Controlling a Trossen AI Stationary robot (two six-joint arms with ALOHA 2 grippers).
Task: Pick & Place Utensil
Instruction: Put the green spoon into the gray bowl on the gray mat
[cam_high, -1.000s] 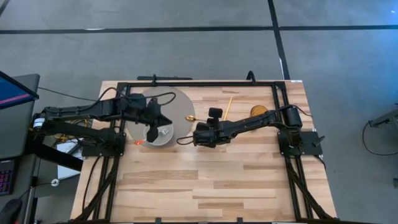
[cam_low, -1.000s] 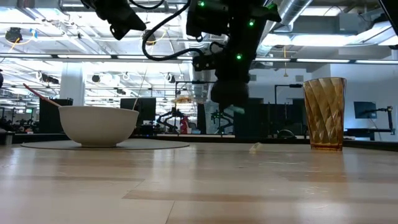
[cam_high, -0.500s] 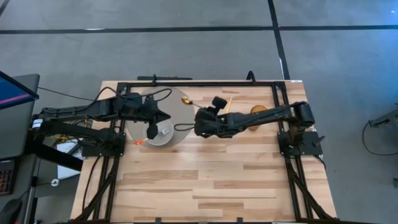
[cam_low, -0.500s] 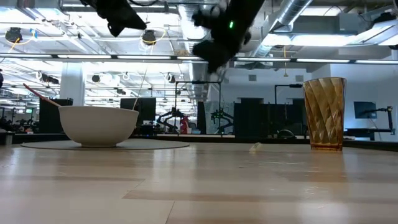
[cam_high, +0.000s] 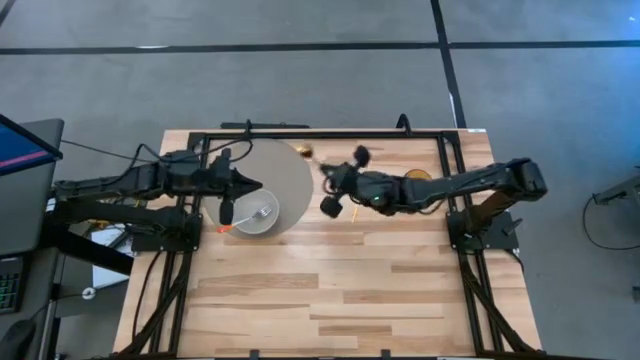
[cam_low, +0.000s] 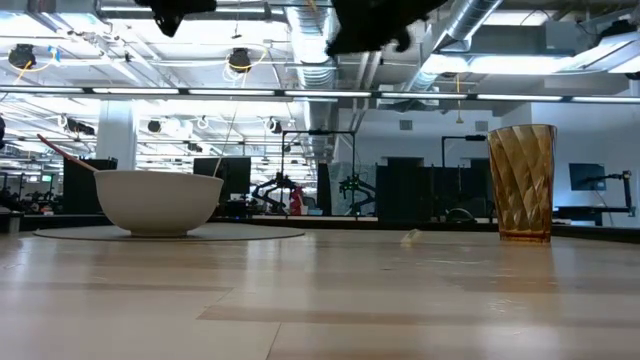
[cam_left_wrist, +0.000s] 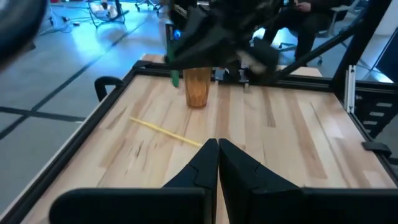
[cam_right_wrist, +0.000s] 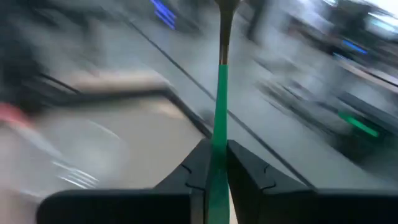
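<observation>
My right gripper (cam_high: 325, 175) is high over the far part of the table, beside the grey round mat (cam_high: 295, 180), shut on a spoon with a green handle (cam_right_wrist: 219, 112) and a gold bowl (cam_high: 305, 152). My left gripper (cam_high: 240, 186) hovers shut and empty over the mat's left part, just beyond the white bowl (cam_high: 255, 215). The bowl stands on the mat with a metal fork (cam_high: 262, 212) lying in it. In the low view both grippers show only at the top edge, the left gripper (cam_low: 180, 5) and the right gripper (cam_low: 375, 25). My right gripper pinches the spoon's green handle (cam_right_wrist: 217, 155) between its two fingers. The fingers lie along the handle, which runs on past them to the gold neck (cam_right_wrist: 225, 25). The spoon is lifted clear of the table.
An amber ribbed cup (cam_low: 522, 182) stands on the table's right far part, partly under my right arm (cam_high: 440, 185). A yellow stick (cam_left_wrist: 165, 132) lies on the wood near the cup (cam_left_wrist: 198, 87). The fork's orange-red handle (cam_low: 65, 152) leans over the bowl's rim. Black rails (cam_high: 320, 133) frame the table.
My right gripper has risen and swung toward the table's far edge, turning as it went and carrying the spoon, whose gold bowl now sits near the far rail. My left gripper has drawn back a little toward the table's left and upward.
</observation>
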